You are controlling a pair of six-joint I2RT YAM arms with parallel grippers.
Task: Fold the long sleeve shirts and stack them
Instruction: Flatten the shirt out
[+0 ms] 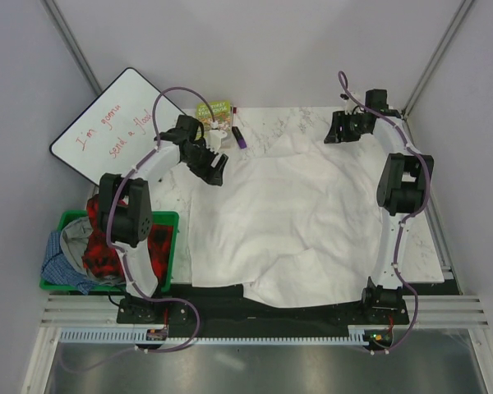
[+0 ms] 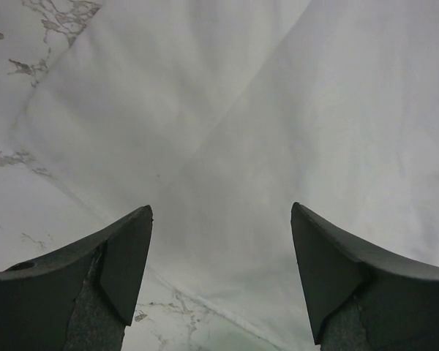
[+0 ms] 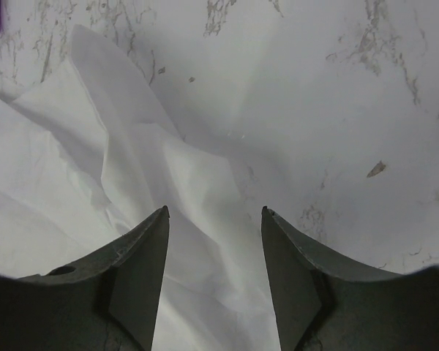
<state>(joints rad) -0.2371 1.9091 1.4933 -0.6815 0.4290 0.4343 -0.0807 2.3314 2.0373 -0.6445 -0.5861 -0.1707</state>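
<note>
A plain white long sleeve shirt (image 1: pixel 287 222) lies spread over most of the marble table, its near edge bunched into folds. My left gripper (image 1: pixel 216 171) hovers over the shirt's far left corner. In the left wrist view it (image 2: pixel 221 212) is open, with flat white cloth (image 2: pixel 278 131) and a hem below and nothing between the fingers. My right gripper (image 1: pixel 339 131) hangs at the far right, by the shirt's far edge. In the right wrist view it (image 3: pixel 214 210) is open over a crumpled tip of the cloth (image 3: pixel 168 183), holding nothing.
A green bin (image 1: pixel 166 220) at the near left holds a heap of red, blue and grey clothes (image 1: pixel 86 246). A whiteboard (image 1: pixel 119 123) leans at the far left. A green book (image 1: pixel 214 110) and a purple marker (image 1: pixel 239 136) lie at the table's far edge.
</note>
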